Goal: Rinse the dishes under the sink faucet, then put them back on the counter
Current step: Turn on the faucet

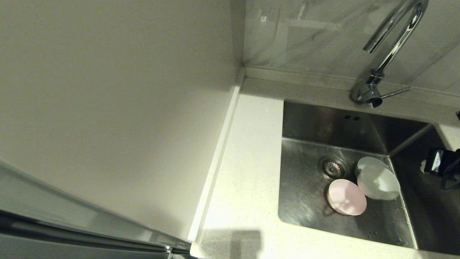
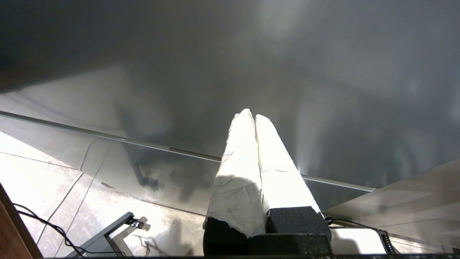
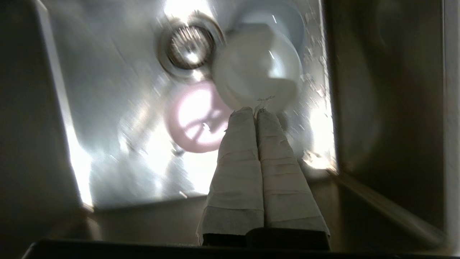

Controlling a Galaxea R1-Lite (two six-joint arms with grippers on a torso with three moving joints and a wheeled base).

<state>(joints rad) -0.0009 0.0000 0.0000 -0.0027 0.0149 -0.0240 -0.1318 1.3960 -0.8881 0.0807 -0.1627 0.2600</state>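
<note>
Three bowls lie in the steel sink (image 1: 305,201) beside the drain (image 1: 333,167). The pale pink bowl (image 1: 347,197) stands upright. The whitish-mint bowl (image 1: 379,183) rests against the blue-grey bowl (image 1: 368,163) behind it. The chrome faucet (image 1: 391,43) arches at the back, and no water shows. In the right wrist view my right gripper (image 3: 256,109) hangs shut and empty above the basin, its tips just short of the whitish-mint bowl (image 3: 257,68), with the pink bowl (image 3: 194,118) beside. My left gripper (image 2: 251,114) is shut, parked away from the sink.
The speckled counter (image 1: 248,162) runs left of the sink along a cream wall panel (image 1: 107,108). The faucet's side lever (image 1: 395,92) points right. A black part of my right arm (image 1: 440,162) shows over the sink's right wall. Cables lie on the tiled floor (image 2: 43,223).
</note>
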